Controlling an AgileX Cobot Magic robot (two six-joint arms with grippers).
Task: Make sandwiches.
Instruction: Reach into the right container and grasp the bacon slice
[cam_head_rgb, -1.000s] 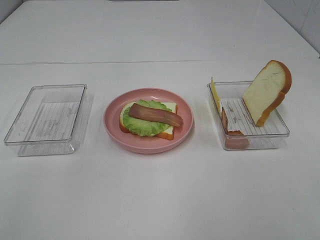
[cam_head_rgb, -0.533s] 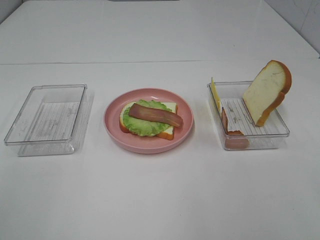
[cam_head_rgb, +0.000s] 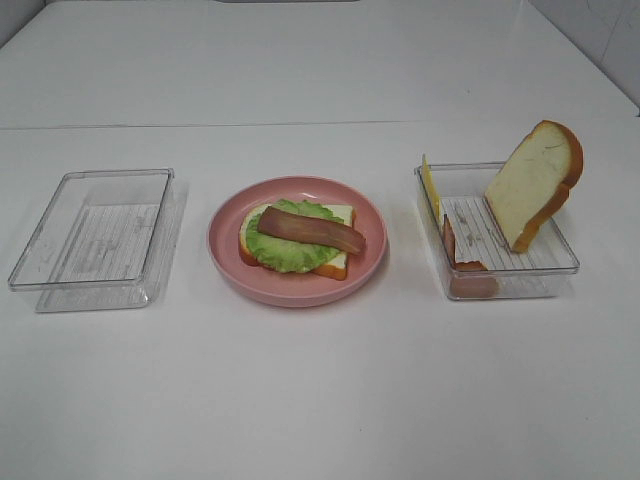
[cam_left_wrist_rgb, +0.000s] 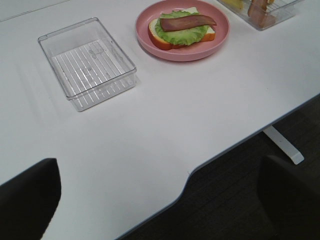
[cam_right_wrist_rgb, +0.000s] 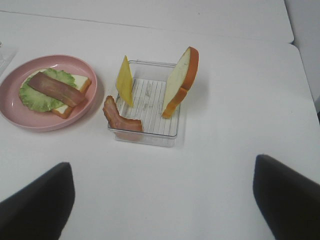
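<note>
Sandwich base: lower bread slice (cam_head_rgb: 338, 262) lies flat on the pink plate (cam_head_rgb: 225, 262), centre of the exterior view.
Layers: lettuce (cam_head_rgb: 285, 250) covers that slice; top bacon strip (cam_head_rgb: 310, 230) lies diagonally across the lettuce.
Right tray (cam_head_rgb: 560, 262): clear, right of the plate, not touching it.
Cheese slice (cam_head_rgb: 430, 188): on edge against this tray's left wall.
Spare bacon strip (cam_head_rgb: 470, 270): propped in its lower left corner.
Leaning bread slice (cam_head_rgb: 532, 185): tilted on its crust, rising above the rim.
Left tray (cam_head_rgb: 90, 290): clear, left of the plate.
Table (cam_head_rgb: 320, 400): white.
Left gripper (cam_left_wrist_rgb: 160, 165): fingers spread wide, holding nothing, well back from the food.
Right gripper (cam_right_wrist_rgb: 161, 165): fingers spread wide, holding nothing, short of the right tray.
</note>
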